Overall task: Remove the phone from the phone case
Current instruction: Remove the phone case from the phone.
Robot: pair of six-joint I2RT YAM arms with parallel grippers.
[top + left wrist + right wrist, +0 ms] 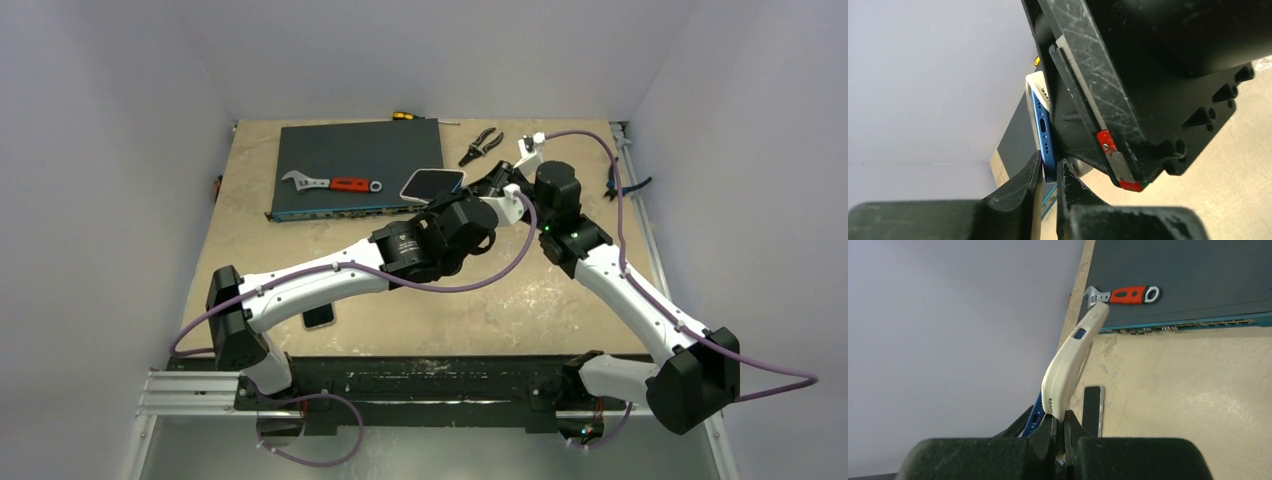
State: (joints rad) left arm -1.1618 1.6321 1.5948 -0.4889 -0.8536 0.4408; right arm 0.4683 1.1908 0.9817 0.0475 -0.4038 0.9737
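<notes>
One blue phone (pixel 1043 135), held up above the table (pixel 560 300) beside the grey box (pixel 350 150), sits partly out of its white phone case (pixel 1070 360); left gripper (pixel 1050 167) pinches the phone's lower corner; right gripper (pixel 1059 422) is clamped on the case's edge; a second phone (pixel 1092 410) lies flat below.

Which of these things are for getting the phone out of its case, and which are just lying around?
For the job:
- phone
- phone case
- left gripper, pinching the phone
- right gripper, pinching the phone case

Just lying about:
- wrench
- network box under the wrench
- pliers
- screwdriver
- spare phone
</notes>
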